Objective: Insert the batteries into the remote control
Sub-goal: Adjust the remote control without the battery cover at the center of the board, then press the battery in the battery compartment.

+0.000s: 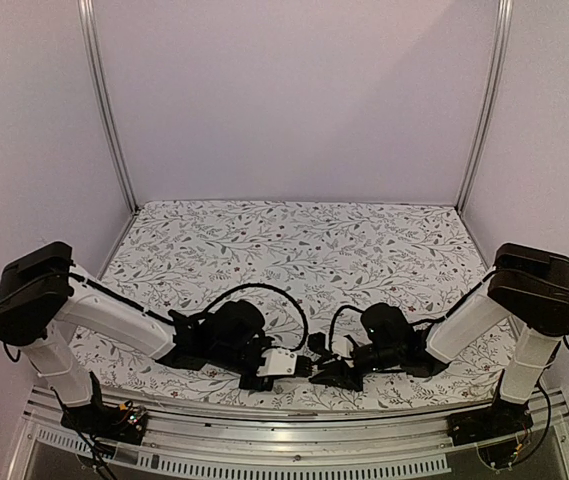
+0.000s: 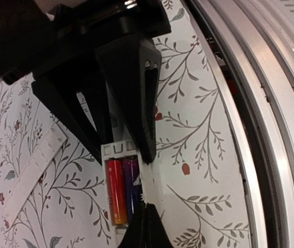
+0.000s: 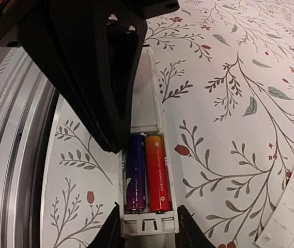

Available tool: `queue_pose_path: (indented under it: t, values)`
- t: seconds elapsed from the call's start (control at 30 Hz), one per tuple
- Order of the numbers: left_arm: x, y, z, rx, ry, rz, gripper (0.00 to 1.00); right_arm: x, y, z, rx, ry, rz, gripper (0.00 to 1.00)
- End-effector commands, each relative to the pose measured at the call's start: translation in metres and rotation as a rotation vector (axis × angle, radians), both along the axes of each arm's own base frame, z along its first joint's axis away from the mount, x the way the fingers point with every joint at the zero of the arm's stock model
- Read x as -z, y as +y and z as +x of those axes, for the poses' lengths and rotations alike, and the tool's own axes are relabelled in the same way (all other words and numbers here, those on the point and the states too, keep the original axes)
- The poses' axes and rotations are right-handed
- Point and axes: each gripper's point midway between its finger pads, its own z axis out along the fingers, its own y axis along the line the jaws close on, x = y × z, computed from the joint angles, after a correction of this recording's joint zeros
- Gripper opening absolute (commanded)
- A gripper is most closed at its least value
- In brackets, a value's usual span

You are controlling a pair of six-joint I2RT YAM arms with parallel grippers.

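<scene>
**Two batteries sit in remote at tabletop's near edge**

Just past the metal rail, the right gripper clasps one end of the white remote, a finger on either side. The remote lies flat on the tabletop, close along the near edge, its compartment uncovered. Two batteries lie side by side inside, one red-orange, one blue-purple. The left gripper has its fingers pressed together with nothing between them. Its tip is at the compartment's rail-side edge, beside the blue battery. Its black bulk hides much of the remote's length in the right wrist view. From above, both wrists cover the compartment, and none of the remote shows between them. One thin white strip lies on the remote's far side, apart from it and cut off in both wrist views. Farther back, bare floral tabletop stretches to the rear wall.
</scene>
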Motion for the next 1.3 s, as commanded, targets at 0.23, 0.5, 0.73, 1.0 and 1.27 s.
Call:
queue_pose_path:
  t: [0.23,0.5,0.73,1.0,1.27]
  values:
    - [0.017,0.002,-0.009,0.028,0.021,0.070,0.00,0.010,-0.002,-0.009,-0.005,0.041,-0.029,0.18]
    - [-0.031,0.001,-0.009,-0.011,0.030,-0.046,0.01,0.007,-0.008,-0.005,0.033,0.018,-0.035,0.32]
    - [-0.041,0.035,0.004,-0.133,0.011,-0.051,0.23,-0.004,-0.005,-0.002,0.032,0.024,-0.045,0.66]
    - [-0.014,0.083,0.019,-0.236,0.010,0.061,0.71,-0.070,0.018,0.004,-0.015,0.019,0.034,0.64]
    - [-0.008,0.086,0.033,-0.271,-0.014,0.069,0.71,-0.045,0.041,0.017,0.026,0.151,-0.031,0.61]
